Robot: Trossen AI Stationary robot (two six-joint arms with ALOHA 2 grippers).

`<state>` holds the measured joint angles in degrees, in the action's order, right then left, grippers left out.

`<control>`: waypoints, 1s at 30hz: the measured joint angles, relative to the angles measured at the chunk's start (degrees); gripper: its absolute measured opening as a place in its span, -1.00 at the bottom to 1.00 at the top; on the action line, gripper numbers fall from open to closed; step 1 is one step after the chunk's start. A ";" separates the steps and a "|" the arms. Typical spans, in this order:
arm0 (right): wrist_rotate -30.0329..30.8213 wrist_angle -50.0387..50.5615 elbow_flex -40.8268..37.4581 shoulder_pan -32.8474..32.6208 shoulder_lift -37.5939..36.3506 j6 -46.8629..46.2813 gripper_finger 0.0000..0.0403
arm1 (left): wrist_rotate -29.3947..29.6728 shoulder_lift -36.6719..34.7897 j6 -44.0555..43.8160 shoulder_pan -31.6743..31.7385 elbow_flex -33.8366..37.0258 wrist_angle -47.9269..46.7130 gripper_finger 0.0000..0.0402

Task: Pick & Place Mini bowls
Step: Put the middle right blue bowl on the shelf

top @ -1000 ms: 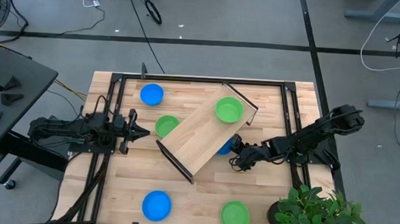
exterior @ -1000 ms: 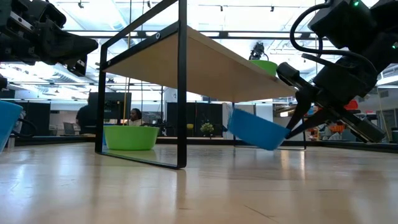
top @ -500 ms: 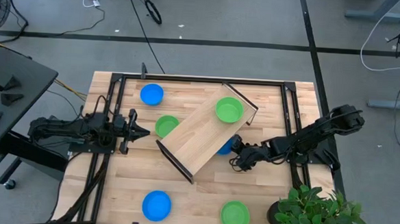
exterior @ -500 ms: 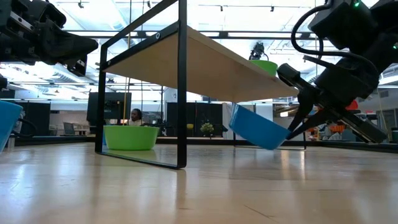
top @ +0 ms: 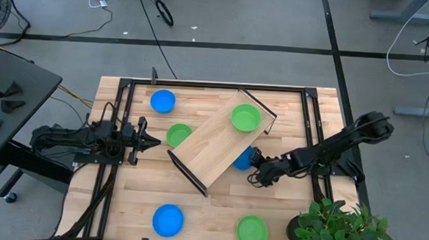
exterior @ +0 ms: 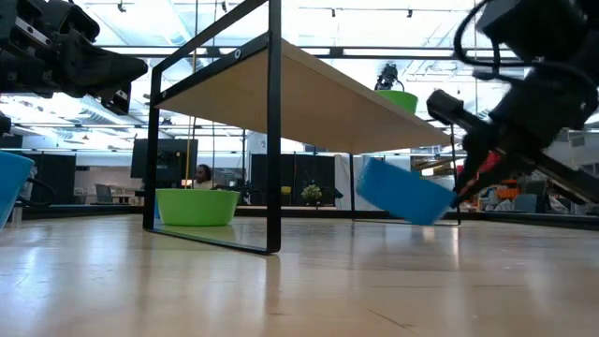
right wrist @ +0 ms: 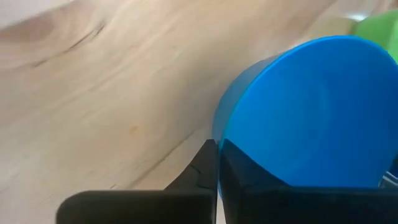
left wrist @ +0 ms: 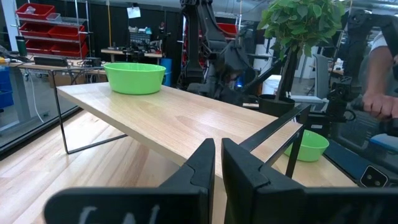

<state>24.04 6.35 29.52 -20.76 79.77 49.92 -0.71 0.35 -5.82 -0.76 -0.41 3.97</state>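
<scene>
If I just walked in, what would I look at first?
Probably the right gripper, pinching the rim of a tilted blue bowl held off the table beside the raised wooden tray. A green bowl sits on top of that tray, and another green bowl waits underneath it.

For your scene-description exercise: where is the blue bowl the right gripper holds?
In the high view, the blue bowl sits right of centre, half under the wooden tray's edge, pinched by the right gripper.
</scene>
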 joint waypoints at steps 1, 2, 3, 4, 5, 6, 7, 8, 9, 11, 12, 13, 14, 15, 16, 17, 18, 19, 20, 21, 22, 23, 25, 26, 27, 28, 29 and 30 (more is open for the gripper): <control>0.20 0.33 0.31 0.03 -0.49 -0.13 -1.00 | 0.00 -0.01 0.01 0.00 0.00 0.01 -0.84; 0.24 0.93 0.65 0.01 -0.98 -0.27 -1.00 | -0.01 -0.01 0.01 -0.01 0.00 0.01 -0.84; 0.33 1.50 0.96 0.00 -1.32 -0.64 -1.00 | 0.00 0.00 -0.01 0.01 -0.01 0.00 -0.84; 0.35 2.30 1.23 0.00 -1.71 -1.25 -1.00 | 0.00 0.01 0.01 0.00 -0.01 0.00 -0.84; 0.33 3.10 1.44 0.00 -2.13 -1.63 -1.00 | 0.00 -0.01 -0.01 -0.01 -0.01 0.02 -0.84; 0.02 3.71 1.65 0.00 -2.43 -1.98 -1.00 | 0.00 0.00 0.00 -0.01 0.01 0.00 -0.84; -0.66 4.22 1.72 0.03 -2.70 -2.09 -1.00 | 0.00 0.01 0.00 -0.01 0.01 0.00 -0.84; -1.43 5.08 1.72 0.02 -2.98 -2.07 -1.00 | 0.00 -0.01 0.01 -0.01 -0.01 0.02 -0.84; -2.31 5.93 1.72 0.00 -3.12 -2.06 -1.00 | 0.00 -0.01 0.00 0.00 0.01 0.02 -0.84; -3.75 7.48 1.72 0.00 -3.36 -1.92 -1.00 | -0.01 0.00 0.00 0.01 -0.01 0.01 -0.84; -4.57 8.02 1.72 0.00 -3.57 -1.89 -1.00 | 0.00 -0.01 0.01 0.00 -0.01 0.02 -0.84; -5.44 8.36 1.72 0.00 -3.75 -1.86 -1.00 | -0.02 0.01 0.01 0.00 -0.01 0.00 -0.84; -6.42 8.48 1.72 0.00 -3.97 -1.64 -1.00 | 0.00 0.01 0.01 -0.01 -0.01 0.02 -0.84; -7.16 8.54 1.72 0.00 -4.36 -1.40 -1.00 | 0.00 -0.01 0.01 -0.01 -0.01 0.04 -0.84; -7.55 8.44 1.72 0.00 -4.89 -1.40 -1.00 | 0.00 0.00 0.01 -0.01 -0.01 0.01 -0.84; -8.11 7.93 1.72 0.00 -5.33 -1.46 -1.00 | -0.01 0.00 0.01 -0.01 -0.01 -0.01 -0.84; -8.70 7.76 1.72 0.00 -5.80 -1.63 -1.00 | 0.00 -0.01 0.00 -0.01 -0.01 0.01 -0.84; -9.27 7.88 1.72 0.00 -6.27 -1.92 -1.00 | 0.00 -0.01 0.00 0.00 0.00 0.02 -0.84; -9.87 7.86 1.72 0.00 -6.71 -2.28 -1.00 | -0.02 0.01 0.01 -0.01 0.01 0.00 -0.84; -10.46 7.87 1.72 0.00 -7.03 -2.74 -1.00 | 0.00 -0.01 -0.01 -0.01 -0.01 0.00 -0.84; -10.93 7.89 1.72 -0.10 -7.35 -3.16 -1.00 | 0.00 0.01 0.00 -0.01 -0.01 0.02 -0.84; -11.26 7.99 1.72 -0.18 -7.69 -3.33 -1.00 | 0.00 -0.01 -0.01 -0.01 -0.01 0.02 -0.84; -12.29 7.95 1.72 -0.53 -8.11 -3.41 -1.00 | -0.01 0.00 0.00 -0.01 -0.01 0.01 -0.84; -12.99 8.28 1.72 -0.73 -8.30 -3.39 -1.00 | -0.01 0.00 0.00 -0.01 -0.01 0.02 -0.84; -13.78 8.41 1.72 -0.93 -8.47 -3.40 -1.00 | -0.01 0.00 0.00 -0.01 0.01 0.01 -0.84; -14.44 8.37 1.72 -1.10 -8.58 -3.40 -1.00 | 0.00 0.01 -0.01 -0.01 0.01 0.00 -0.84; -15.37 8.42 1.72 -1.31 -8.70 -3.41 -1.00 | 0.00 0.00 0.00 0.00 0.01 0.02 -0.84; -16.34 8.44 1.72 -1.46 -8.85 -3.40 -1.00 | 0.00 -0.01 0.00 -0.01 -0.01 0.02 -0.84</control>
<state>7.71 14.79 31.24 -22.21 70.92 46.52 -0.71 0.35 -5.82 -0.77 -0.42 3.99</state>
